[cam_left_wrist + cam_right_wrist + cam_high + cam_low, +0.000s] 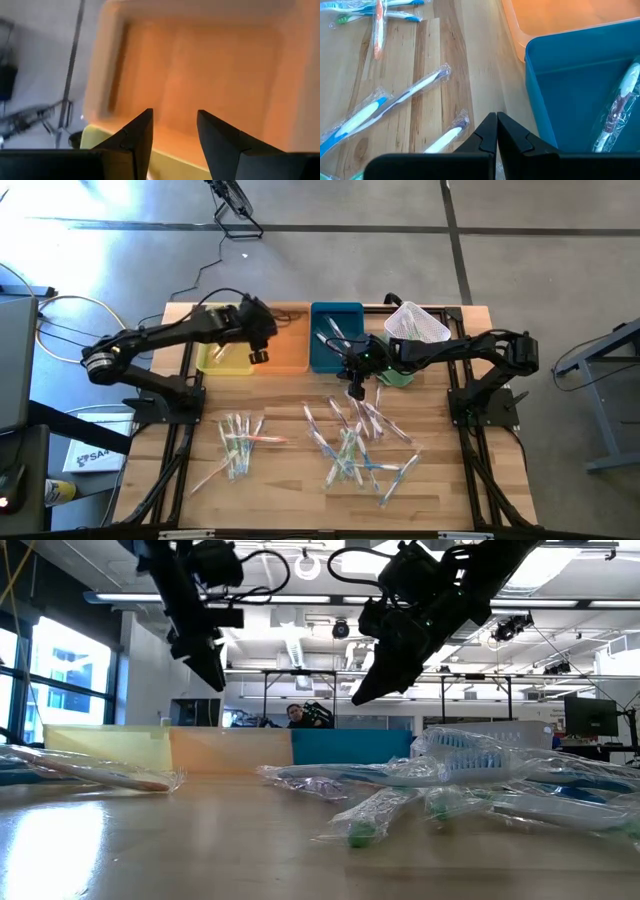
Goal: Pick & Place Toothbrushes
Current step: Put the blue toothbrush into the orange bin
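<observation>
the right hand (355, 390) hangs above the table (280, 480) just in front of the blue tray (336, 340), its two fingers pressed together with nothing between them. the toothbrushes (350, 445) lie scattered on the wood just below and in front of it, the nearest ones almost under its tip, none touching it. a smaller bunch (238, 442) lies well apart, over on the left arm's side. they are thin sticks in clear crinkly wrappers, handles white, blue, green and pink-orange, crossed over each other every which way. the right wrist view shows one wrapped brush (615, 112) lying inside the blue tray, against its wall.

the left hand (258, 352) hovers over the orange tray (285, 352), fingers (135, 137) parted and empty, the orange floor showing through the gap. the yellow tray (225, 358) sits beside it. a white mesh basket (415, 328) stands by the right arm, past the blue tray.
</observation>
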Robot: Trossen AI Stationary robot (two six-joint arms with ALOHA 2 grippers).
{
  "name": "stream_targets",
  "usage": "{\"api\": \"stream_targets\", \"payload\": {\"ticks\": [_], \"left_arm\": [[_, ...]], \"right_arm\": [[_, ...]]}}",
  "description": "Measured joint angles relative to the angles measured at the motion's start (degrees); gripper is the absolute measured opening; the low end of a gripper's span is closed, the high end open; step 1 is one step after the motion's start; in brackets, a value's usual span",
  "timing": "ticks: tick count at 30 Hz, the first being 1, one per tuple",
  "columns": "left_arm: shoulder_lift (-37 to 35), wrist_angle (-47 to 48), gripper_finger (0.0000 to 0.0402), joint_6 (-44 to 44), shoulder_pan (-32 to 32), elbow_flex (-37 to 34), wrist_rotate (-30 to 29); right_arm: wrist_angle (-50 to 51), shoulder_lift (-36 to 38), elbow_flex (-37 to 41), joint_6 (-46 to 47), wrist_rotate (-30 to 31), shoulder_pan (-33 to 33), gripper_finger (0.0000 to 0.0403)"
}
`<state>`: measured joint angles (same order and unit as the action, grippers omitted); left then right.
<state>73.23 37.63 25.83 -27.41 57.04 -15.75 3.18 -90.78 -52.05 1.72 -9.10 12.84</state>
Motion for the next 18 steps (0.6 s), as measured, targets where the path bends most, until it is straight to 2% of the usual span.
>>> {"api": "stream_targets", "payload": {"ticks": [5,10,15,18], "left_arm": [[0.0,3.22,0.0147,4.0,6.93,0.06,-0.04],[0.0,3.42,0.0147,3.33,13.53,0.05,0.02],[-0.76,0.69,0.0147,1.31,16.53,-0.28,-0.11],[-1.8,-1.66,0.0147,0.46,17.62,-3.08,-0.1]], "right_arm": [[0.02,0.0,-0.02,0.0,0.0,0.0,0.0004],[0.02,0.0,-0.01,-0.01,-0.01,0.0,0.0004],[0.02,0.0,-0.02,0.0,-0.02,-0.11,0.0004],[0.03,0.0,-0.02,0.0,-0.04,-0.2,0.0004]]}}
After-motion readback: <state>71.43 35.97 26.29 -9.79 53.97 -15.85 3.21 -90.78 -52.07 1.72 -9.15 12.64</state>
